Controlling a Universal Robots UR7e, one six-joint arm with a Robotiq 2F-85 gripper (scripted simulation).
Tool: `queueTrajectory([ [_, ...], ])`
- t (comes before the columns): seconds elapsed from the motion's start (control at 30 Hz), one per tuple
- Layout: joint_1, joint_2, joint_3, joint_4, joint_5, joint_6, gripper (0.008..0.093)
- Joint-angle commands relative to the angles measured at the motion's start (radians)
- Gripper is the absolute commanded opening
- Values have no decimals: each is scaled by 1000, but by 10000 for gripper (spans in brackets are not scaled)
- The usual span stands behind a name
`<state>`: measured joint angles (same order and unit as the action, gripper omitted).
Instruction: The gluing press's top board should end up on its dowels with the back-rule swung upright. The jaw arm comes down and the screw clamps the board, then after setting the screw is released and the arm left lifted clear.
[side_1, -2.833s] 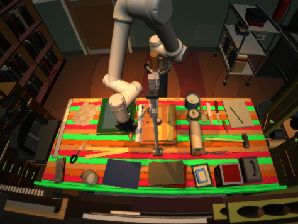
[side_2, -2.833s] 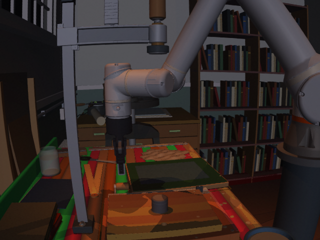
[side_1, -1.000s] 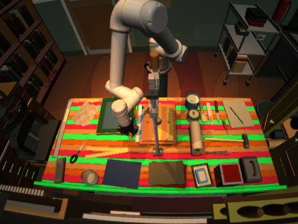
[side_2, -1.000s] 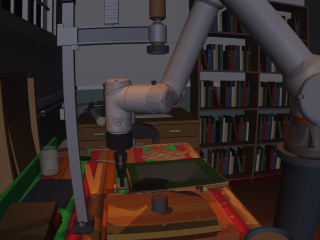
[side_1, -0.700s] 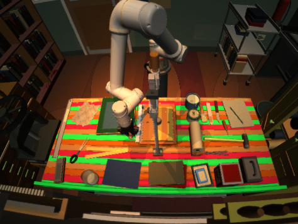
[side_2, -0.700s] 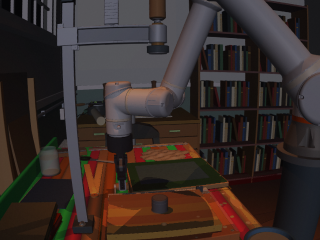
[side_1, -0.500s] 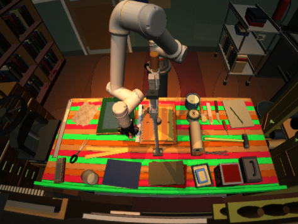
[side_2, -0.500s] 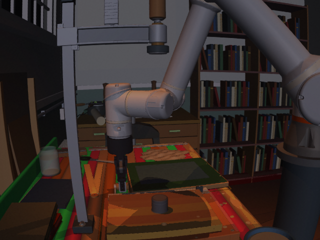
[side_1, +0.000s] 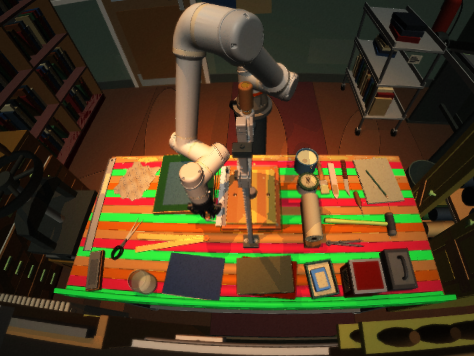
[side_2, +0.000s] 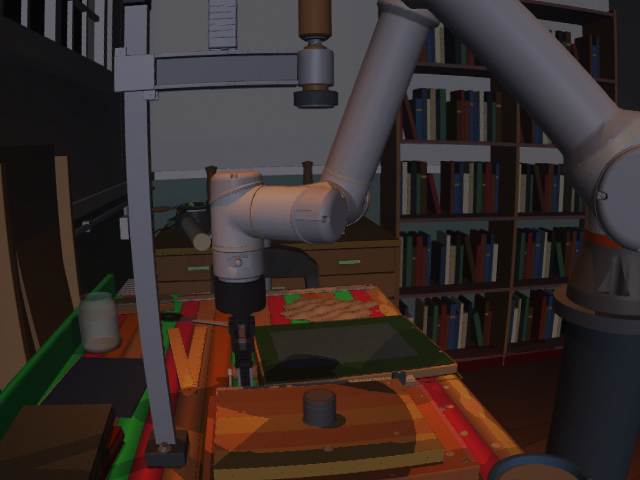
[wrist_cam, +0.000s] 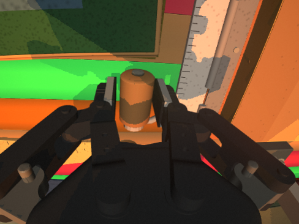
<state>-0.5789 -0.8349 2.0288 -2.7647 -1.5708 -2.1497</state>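
My gripper (wrist_cam: 136, 91) (side_1: 211, 210) (side_2: 243, 369) points straight down at the near left corner of the gluing press, and it is open, its fingers standing either side of the small wooden knob (wrist_cam: 136, 98) of the back-rule without holding it. The back-rule (wrist_cam: 196, 61) lies flat along the press's left edge, its scale marks facing up. The top board (side_1: 250, 197) (side_2: 320, 418) rests on the press base with a round pad (side_2: 319, 407) at its middle. The jaw arm (side_2: 222, 70) stands raised high on its post (side_2: 147, 258). The screw (side_2: 315, 51) hangs at the arm's end, well above the board.
The green cutting mat (side_1: 175, 185) (side_2: 346, 346) lies right beside the gripper on the left. A folding rule (side_1: 170, 241) and scissors (side_1: 125, 242) lie nearer the front. A cardboard roll (side_1: 312, 220), a hammer (side_1: 360, 221) and a tin (side_1: 306, 160) sit right of the press.
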Motion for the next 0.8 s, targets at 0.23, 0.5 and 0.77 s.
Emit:
queueTrajectory([
  [0.23,0,0,0,-2,0,0,380],
  [0.5,0,1,0,-2,0,0,380],
  [0.77,0,1,0,-2,0,0,260],
])
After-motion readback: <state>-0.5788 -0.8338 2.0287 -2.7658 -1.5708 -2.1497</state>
